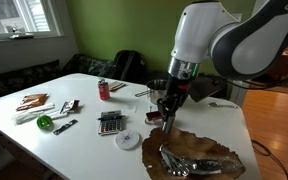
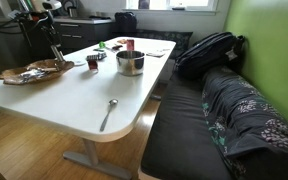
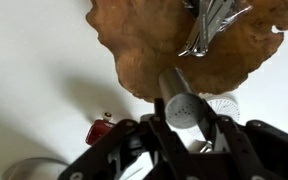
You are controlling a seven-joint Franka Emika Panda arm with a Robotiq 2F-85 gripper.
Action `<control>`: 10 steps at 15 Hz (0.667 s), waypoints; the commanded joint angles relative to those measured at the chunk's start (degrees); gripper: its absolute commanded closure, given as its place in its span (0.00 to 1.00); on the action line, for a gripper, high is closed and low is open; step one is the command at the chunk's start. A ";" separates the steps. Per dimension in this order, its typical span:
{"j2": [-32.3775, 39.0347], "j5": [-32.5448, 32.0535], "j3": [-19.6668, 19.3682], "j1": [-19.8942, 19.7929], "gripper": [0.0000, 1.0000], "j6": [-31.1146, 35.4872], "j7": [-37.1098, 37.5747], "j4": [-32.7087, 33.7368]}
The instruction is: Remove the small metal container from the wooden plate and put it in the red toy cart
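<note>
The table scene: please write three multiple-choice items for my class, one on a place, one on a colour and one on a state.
1. Where does the spoon lie?
A. on the floor
B. in the steel pot
C. on the white table, near its rounded end

2. What colour is the drink can?
A. red
B. blue
C. yellow

3. What is the gripper doing?
A. open and empty
B. shut on the small metal container
C. holding the spoon

Answers:
1 C: the spoon lies on the bare tabletop, apart from the steel pot.
2 A: the can is plainly red in an exterior view.
3 B: the wrist view shows the container between the fingers.
</note>
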 commanded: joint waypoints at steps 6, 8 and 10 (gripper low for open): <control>-5.82 -11.70 -10.79 -0.91 0.89 2.67 14.51 6.57; -5.54 -10.23 -10.16 -1.12 0.64 1.93 12.08 6.78; -5.52 -14.09 -12.63 -1.21 0.64 1.70 16.12 7.86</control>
